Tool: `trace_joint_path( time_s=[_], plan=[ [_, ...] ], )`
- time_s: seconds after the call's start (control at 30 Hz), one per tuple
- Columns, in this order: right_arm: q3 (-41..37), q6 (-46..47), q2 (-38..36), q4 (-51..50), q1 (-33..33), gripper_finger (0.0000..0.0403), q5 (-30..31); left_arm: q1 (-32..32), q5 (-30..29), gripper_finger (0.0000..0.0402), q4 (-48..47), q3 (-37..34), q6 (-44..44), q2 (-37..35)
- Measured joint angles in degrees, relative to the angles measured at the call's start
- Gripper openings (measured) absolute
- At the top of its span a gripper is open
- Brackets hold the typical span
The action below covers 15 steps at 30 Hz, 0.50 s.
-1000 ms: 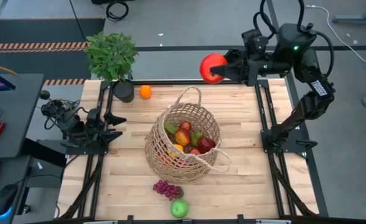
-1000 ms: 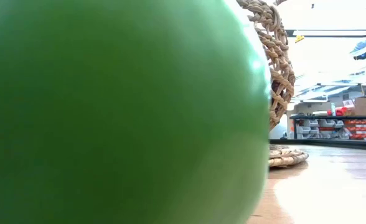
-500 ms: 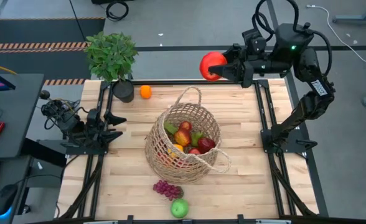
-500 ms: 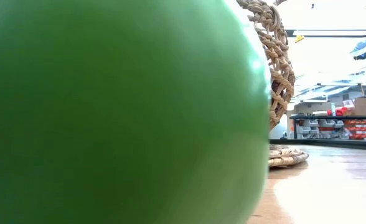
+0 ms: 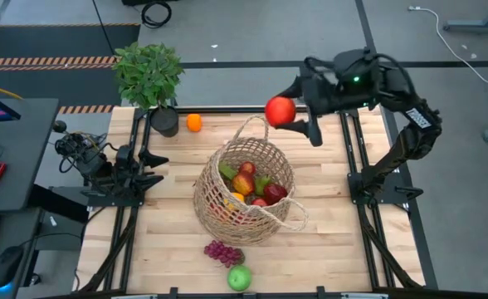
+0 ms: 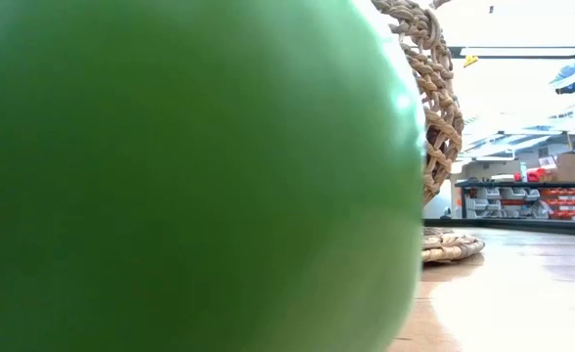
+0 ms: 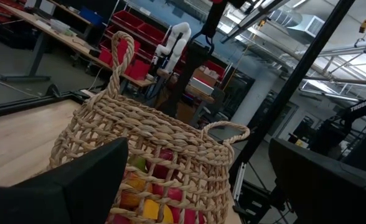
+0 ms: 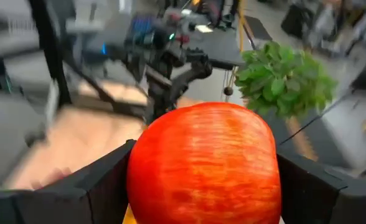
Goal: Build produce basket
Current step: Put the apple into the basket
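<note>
We count one wicker basket (image 5: 246, 193) near the middle of the table (image 5: 327, 241), one red apple (image 5: 280, 110) in the air, one orange (image 5: 194, 123), one bunch of purple grapes (image 5: 223, 252) and one green apple (image 5: 240, 278) on the wood. Inside the basket we can make out several pieces of produce (image 5: 251, 187) — red, yellow and green — but they overlap too much for a sure count.

The right gripper (image 5: 292, 113) holds the red apple between its two fingers, clamped on either side of the fruit, above the table's far edge and just beyond the basket's upright looped handle (image 5: 256, 126). The left gripper (image 5: 156, 166) is held well above the table top at the table's left side with its fingers spread apart and nothing between them, pointing toward the basket.

The orange lies by the far edge, just beside the black pot of one potted plant (image 5: 149, 75) at the far left corner. The grapes and the green apple sit close together at the near edge, in front of the basket; in the low view that green apple (image 6: 190, 176) fills most of the picture, with the basket's weave (image 6: 432, 98) behind it.

Open wood remains right of the basket — and between the basket and the left gripper.
</note>
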Motion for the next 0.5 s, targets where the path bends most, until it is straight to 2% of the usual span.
trace_joint_path(
  time_s=[0.1,0.23,0.5],
  plan=[
    [-1.78,-9.30,-0.02,-0.10,0.03,0.0325,-0.02,0.00,-0.01,0.0396,0.01,0.00,-0.02,0.00],
    [-4.28,-15.61,-0.04,0.01,0.81,0.0325,0.68,-0.02,-0.01,0.0396,0.00,0.00,-0.02,0.00],
    [-12.45,-19.07,-0.06,0.32,3.96,0.0325,1.97,-0.02,-0.01,0.0396,0.00,0.00,0.00,0.00]
  ],
)
